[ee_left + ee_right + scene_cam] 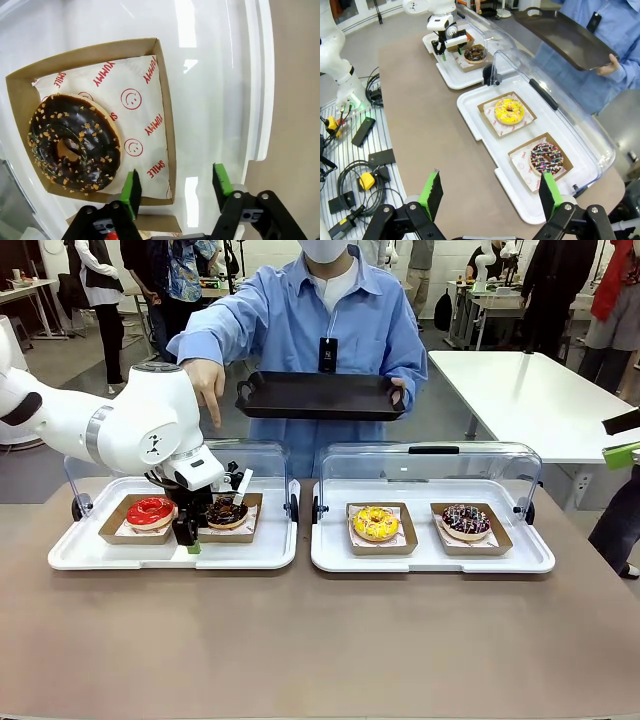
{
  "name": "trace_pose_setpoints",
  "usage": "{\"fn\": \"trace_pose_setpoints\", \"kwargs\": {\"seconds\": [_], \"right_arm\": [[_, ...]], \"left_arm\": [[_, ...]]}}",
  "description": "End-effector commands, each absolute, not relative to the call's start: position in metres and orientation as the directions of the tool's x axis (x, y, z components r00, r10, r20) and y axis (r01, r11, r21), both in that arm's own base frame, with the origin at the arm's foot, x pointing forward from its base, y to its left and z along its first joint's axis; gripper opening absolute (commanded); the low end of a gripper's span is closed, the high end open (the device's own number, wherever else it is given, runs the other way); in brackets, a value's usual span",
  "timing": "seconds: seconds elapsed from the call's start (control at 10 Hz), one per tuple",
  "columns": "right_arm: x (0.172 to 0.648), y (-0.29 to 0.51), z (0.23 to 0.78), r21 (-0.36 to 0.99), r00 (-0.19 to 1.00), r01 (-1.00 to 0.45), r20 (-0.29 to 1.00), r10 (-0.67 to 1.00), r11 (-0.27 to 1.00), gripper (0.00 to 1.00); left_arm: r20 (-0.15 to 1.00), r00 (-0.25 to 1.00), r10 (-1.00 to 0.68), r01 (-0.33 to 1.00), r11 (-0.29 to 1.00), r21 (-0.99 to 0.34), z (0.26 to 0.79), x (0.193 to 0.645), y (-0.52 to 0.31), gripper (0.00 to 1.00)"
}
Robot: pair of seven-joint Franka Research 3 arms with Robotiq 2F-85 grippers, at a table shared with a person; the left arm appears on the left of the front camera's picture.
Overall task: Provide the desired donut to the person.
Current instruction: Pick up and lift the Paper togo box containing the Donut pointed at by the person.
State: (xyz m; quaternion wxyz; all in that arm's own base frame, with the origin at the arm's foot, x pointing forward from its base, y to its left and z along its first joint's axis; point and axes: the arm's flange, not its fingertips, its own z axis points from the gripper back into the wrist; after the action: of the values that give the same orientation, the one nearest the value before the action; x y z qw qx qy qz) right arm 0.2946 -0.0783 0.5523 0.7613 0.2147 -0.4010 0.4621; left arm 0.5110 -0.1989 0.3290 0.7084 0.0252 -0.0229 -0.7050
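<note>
So the person (290, 340) across the worktop (300, 640) has a pointing hand (205, 380) aimed straight down at the chocolate donut with nut bits (75, 145) and is holding out a black serving tray (320, 397), so pretty clearly that's the one they want. It sits on printed paper in its little cardboard box (90, 54), in the left white tray (120, 558), right beside the red-glazed donut (150, 511). The left claw (176, 186) is down at the box with its jaws partway apart, one green pad over the box's edge and the other outside over the white tray, so the side wall runs between them. Nothing looks pinched yet, though it's hard to tell whether the inner pad already touches the cardboard. The right claw (491, 192) hangs high off to the right of the other tray, jaws wide and empty. Handling-wise, the donut is soft and that glaze will smear, so better not to grab it directly. The box is light and thin and its wall will probably flex, so pinch the wall near the corner where it's stiffest, and keep it level or the donut could slide on that paper
</note>
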Motion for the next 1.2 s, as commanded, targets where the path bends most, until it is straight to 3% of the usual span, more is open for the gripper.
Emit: {"fn": "trace_pose_setpoints", "kwargs": {"seconds": [0.0,0.1,0.2,0.4,1.1], "right_arm": [[0.297,-0.078,0.552,-0.042,0.238,-0.881,0.821,0.519,0.472,1.00],[0.297,-0.078,0.552,-0.042,0.238,-0.881,0.821,0.519,0.472,1.00],[0.297,-0.078,0.552,-0.042,0.238,-0.881,0.821,0.519,0.472,1.00],[0.297,-0.078,0.552,-0.042,0.238,-0.881,0.821,0.519,0.472,1.00],[0.297,-0.078,0.552,-0.042,0.238,-0.881,0.821,0.519,0.472,1.00]], "left_arm": [[-0.009,0.013,-1.000,0.997,0.013,0.071,0.330,0.512,-0.199,0.00],[-0.010,0.012,-1.000,0.998,0.011,0.060,0.328,0.513,-0.200,0.00],[-0.011,0.010,-1.000,0.999,0.009,0.051,0.327,0.513,-0.200,0.14],[-0.010,0.007,-1.000,0.999,0.007,0.048,0.326,0.513,-0.199,0.00],[-0.015,-0.041,-0.999,0.998,-0.041,0.036,0.342,0.501,-0.199,0.00]]}}
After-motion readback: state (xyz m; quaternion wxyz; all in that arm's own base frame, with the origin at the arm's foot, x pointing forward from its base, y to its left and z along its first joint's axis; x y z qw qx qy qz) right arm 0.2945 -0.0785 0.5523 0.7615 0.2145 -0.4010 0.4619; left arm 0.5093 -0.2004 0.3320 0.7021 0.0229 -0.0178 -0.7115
